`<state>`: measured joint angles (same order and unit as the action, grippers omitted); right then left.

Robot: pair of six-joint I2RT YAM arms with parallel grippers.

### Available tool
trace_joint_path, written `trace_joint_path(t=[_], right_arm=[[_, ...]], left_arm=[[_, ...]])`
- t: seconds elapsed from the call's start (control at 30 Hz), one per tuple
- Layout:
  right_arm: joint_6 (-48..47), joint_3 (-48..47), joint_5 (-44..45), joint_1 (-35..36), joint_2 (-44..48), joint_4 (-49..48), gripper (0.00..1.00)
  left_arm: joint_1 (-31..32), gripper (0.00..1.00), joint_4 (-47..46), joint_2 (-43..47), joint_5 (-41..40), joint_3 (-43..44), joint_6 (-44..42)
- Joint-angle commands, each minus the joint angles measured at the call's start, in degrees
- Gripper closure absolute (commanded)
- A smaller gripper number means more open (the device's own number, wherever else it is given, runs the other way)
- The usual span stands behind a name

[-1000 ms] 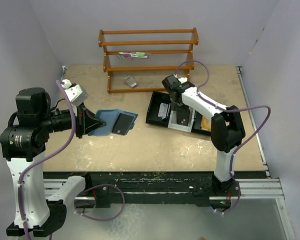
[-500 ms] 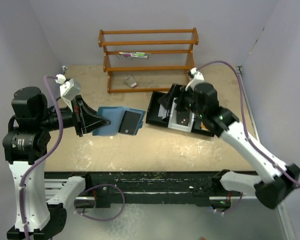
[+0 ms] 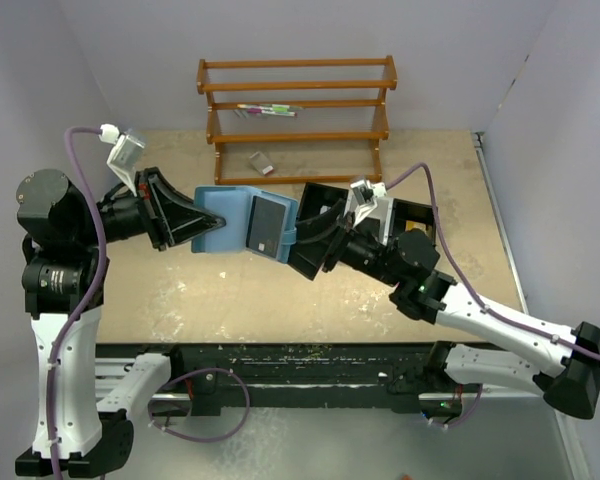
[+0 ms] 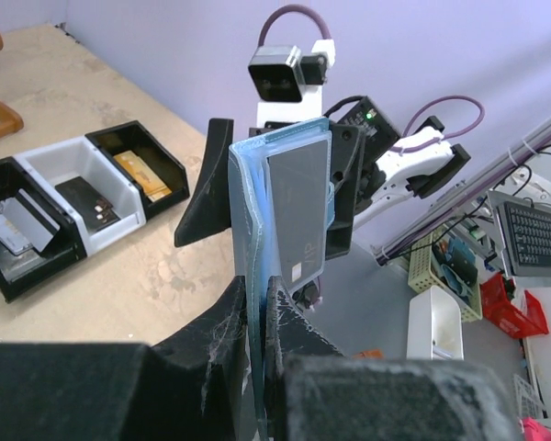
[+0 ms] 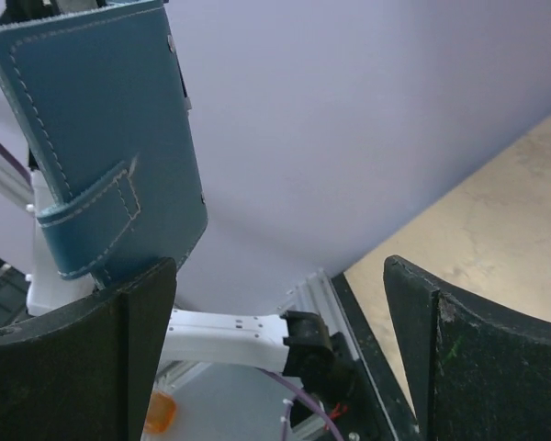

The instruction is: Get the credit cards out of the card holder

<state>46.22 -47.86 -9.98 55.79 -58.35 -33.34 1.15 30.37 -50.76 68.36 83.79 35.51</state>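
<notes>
My left gripper is shut on the teal-blue card holder and holds it up off the table. In the left wrist view the card holder stands edge-on between the left gripper's fingers. A dark grey credit card sticks out of its open side. My right gripper is open, close to the holder's free end, touching nothing. In the right wrist view the holder's snap-tab side sits above the left finger; the right gripper has nothing between its fingers.
A black three-compartment tray lies behind the right arm, with flat cards and an orange-brown item in it. A wooden rack stands at the back of the table, a small grey object inside its bottom frame.
The right arm swung from the tray over to the card holder and its jaws opened wide. The left arm lifted the holder.
</notes>
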Motion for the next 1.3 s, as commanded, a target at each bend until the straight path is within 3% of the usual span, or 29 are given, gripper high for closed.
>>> trace_joint_path(t=[0.0,0.23,0.63,0.73,0.83,0.9,1.0,1.03,1.1,1.27], right_arm=[[3.66,3.70,-0.61,0.64,0.83,-15.29,0.06],[2.56,8.71,0.51,2.40,5.06,-16.44,0.08],[-1.32,2.11,2.14,5.73,1.17,-19.23,0.12],[-0.42,0.01,2.31,5.69,0.05,-20.21,0.20],[-0.36,-3.01,1.78,5.73,-1.14,-17.28,0.40],[-0.70,-4.94,1.10,5.71,-1.41,-14.07,0.62],[-1.76,-8.39,0.45,5.71,-1.00,-5.70,0.98],[-2.67,-10.15,-0.79,5.74,-0.84,-1.21,1.00],[-5.14,-14.33,-4.69,5.68,-1.00,8.23,1.00],[-16.63,-27.57,-10.01,5.65,-5.93,37.71,1.00]], left_arm=[[-0.17,1.00,-6.10,0.00,0.60,1.89,4.16],[-0.18,1.00,-7.58,-0.20,0.57,2.10,5.74],[-0.20,1.00,-7.77,0.02,2.05,2.98,7.10],[-0.15,1.00,-7.74,0.28,2.84,2.30,6.95],[-0.21,0.97,-8.15,0.86,3.88,0.85,6.75],[-0.25,0.89,-7.75,1.29,4.87,-0.05,4.99],[-0.18,0.58,0.34,1.18,6.23,0.84,-3.96],[-0.18,0.45,4.45,0.94,5.98,1.84,-8.33],[-0.11,0.31,15.44,0.08,4.58,5.23,-21.15],[-0.18,0.17,33.21,-2.01,-1.78,13.20,-44.87]])
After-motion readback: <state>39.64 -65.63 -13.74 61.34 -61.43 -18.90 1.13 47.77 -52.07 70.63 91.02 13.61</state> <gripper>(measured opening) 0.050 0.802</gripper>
